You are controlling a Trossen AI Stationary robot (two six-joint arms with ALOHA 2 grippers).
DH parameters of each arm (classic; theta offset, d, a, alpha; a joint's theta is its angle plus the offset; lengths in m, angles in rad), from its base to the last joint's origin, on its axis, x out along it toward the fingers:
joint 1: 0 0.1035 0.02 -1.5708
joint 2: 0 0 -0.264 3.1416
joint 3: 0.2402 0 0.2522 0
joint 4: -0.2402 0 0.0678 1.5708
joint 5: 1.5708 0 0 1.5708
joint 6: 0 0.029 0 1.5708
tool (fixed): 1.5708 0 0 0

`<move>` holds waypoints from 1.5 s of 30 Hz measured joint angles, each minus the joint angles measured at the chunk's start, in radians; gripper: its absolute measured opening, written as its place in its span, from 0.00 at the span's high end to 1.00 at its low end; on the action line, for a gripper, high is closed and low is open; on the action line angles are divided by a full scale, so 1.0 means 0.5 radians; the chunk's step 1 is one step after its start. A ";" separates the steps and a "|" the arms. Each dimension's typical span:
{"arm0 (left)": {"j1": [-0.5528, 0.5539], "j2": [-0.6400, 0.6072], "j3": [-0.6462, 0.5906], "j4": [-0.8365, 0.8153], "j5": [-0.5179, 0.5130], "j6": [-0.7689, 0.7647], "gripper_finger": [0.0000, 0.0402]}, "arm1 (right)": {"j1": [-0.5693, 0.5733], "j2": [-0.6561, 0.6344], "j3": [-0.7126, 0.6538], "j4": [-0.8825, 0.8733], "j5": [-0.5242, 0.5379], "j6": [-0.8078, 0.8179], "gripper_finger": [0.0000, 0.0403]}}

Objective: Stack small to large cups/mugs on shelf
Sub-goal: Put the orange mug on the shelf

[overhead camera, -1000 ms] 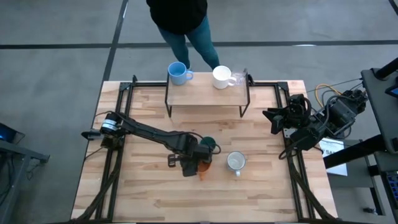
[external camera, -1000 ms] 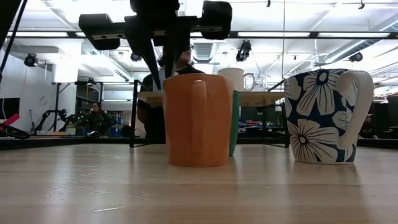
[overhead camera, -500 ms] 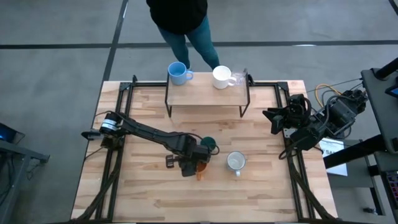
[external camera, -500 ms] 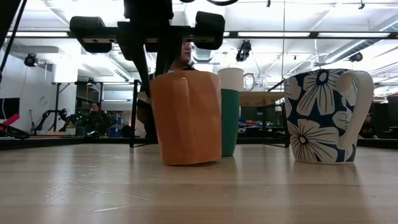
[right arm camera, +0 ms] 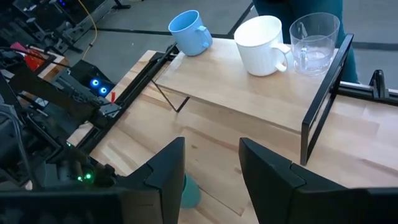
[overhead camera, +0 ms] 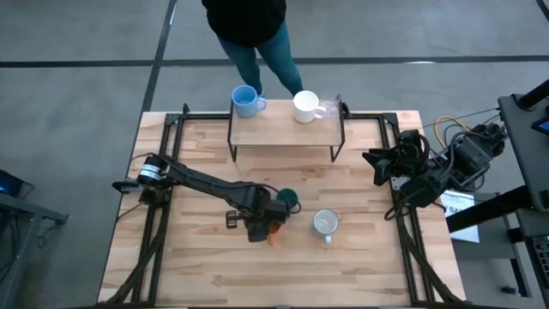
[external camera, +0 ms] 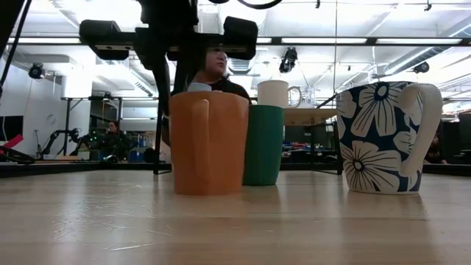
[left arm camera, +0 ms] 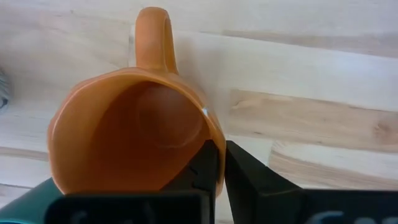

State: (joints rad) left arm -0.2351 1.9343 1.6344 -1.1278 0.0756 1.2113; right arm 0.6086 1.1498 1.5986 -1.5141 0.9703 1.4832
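The orange mug [external camera: 208,143] stands upright on the table near its middle, handle [left arm camera: 153,34] toward the near edge. My left gripper [left arm camera: 221,171] hangs over it, pointing down and shut on its rim. Just behind it stands the dark green cup [external camera: 263,145], and to the right a blue-and-white flowered mug [external camera: 383,140]. On the shelf [overhead camera: 286,133] at the far edge stand a light blue mug [overhead camera: 245,100], a white mug [overhead camera: 305,106] and a clear glass [overhead camera: 330,107]. My right gripper [right arm camera: 211,168] waits open at the table's right edge, above the tabletop. My left gripper pinches the orange mug's wall at the rim [left arm camera: 216,142], about a quarter turn from the handle. One finger [left arm camera: 202,171] is inside the mug and the other [left arm camera: 252,183] outside. The fingers come from above, pointing down. The mug stands upright with its base on the table.
A person [overhead camera: 249,26] stands just beyond the table's far edge, behind the shelf. The green cup [overhead camera: 287,199] and the flowered mug [overhead camera: 324,223] stand close to the orange mug. Bare tabletop lies toward the near edge and at the left.
My left gripper has taken hold of the orange mug's rim. The mug has slid a little toward the table's left, tilting a little on the way and coming back upright, and it has turned slightly about its own axis. The right arm has kept still.
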 joint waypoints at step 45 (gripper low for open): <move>0.793 -0.482 0.713 -0.886 0.071 -0.370 1.00 | 0.000 0.000 -0.005 0.003 0.052 -0.036 0.66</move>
State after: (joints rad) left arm 0.1614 1.6934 1.9911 -1.5708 0.1108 1.0264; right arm 0.6086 1.1500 1.5963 -1.5125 0.9964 1.4651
